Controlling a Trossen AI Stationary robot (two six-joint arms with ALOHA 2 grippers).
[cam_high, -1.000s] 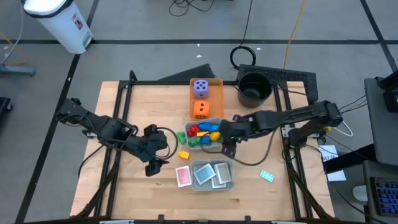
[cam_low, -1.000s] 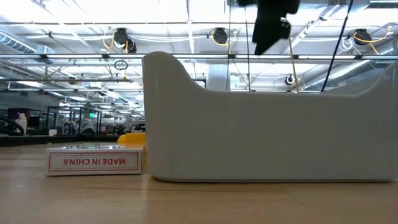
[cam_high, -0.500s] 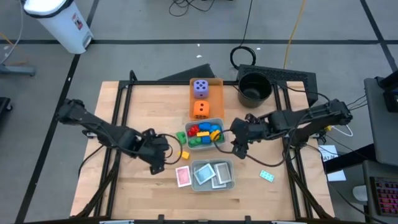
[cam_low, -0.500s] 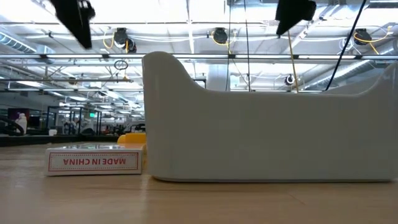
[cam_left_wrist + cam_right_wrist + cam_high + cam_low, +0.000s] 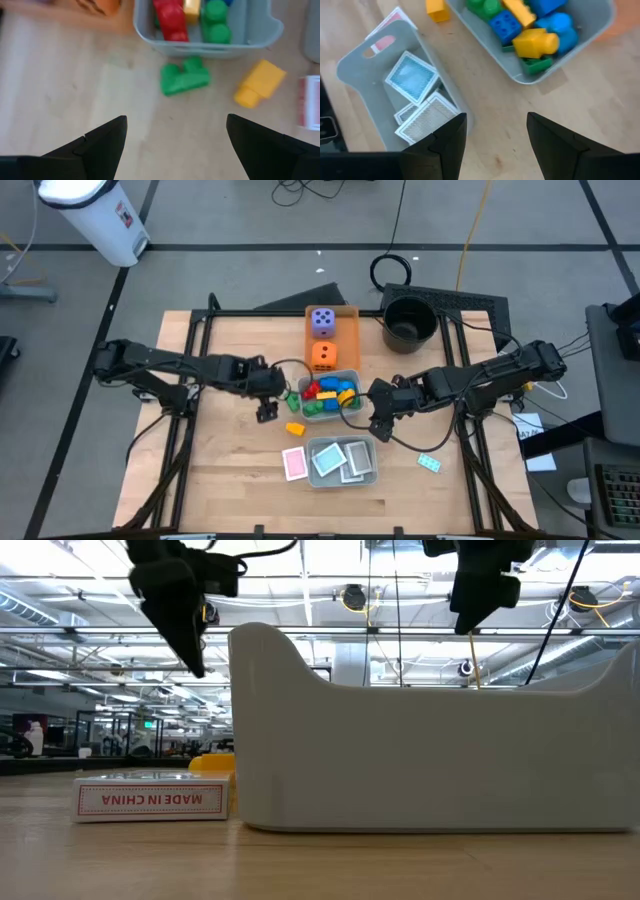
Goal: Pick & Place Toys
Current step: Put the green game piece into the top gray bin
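Nearest you, at the table's front edge, sit a pink boxed deck of cards lying flat on the wood and, just beside it, a grey card tray (image 5: pixel 366 472) with teal and white cards in it. A teal studded brick lies alone, well apart to the right.

One step further back, two more bricks are loose on the table: a yellow brick (image 5: pixel 259 82) and a green brick (image 5: pixel 184 78), the yellow one just off the front-left corner and the green one beside the left side of the brick tray (image 5: pixel 318 415), which already holds red, blue, yellow and green bricks. Your left gripper (image 5: pixel 266 411) hovers over them, jaws spread and empty, with the green one almost centred between its fingers. Your right gripper (image 5: pixel 379 428) hangs between the two trays, also spread and empty.

The bricks look like hard, light plastic, probably a little slick. Judging by its shape, you would do best to pinch the green brick across its flat side walls, not over the studs, and it should not crush. The cards are boxed decks lying flat, so likely harder to lift from the wood.

Furthest back, the orange die (image 5: pixel 322 356) and purple die (image 5: pixel 322 322) rest on the orange tray (image 5: pixel 350 313).
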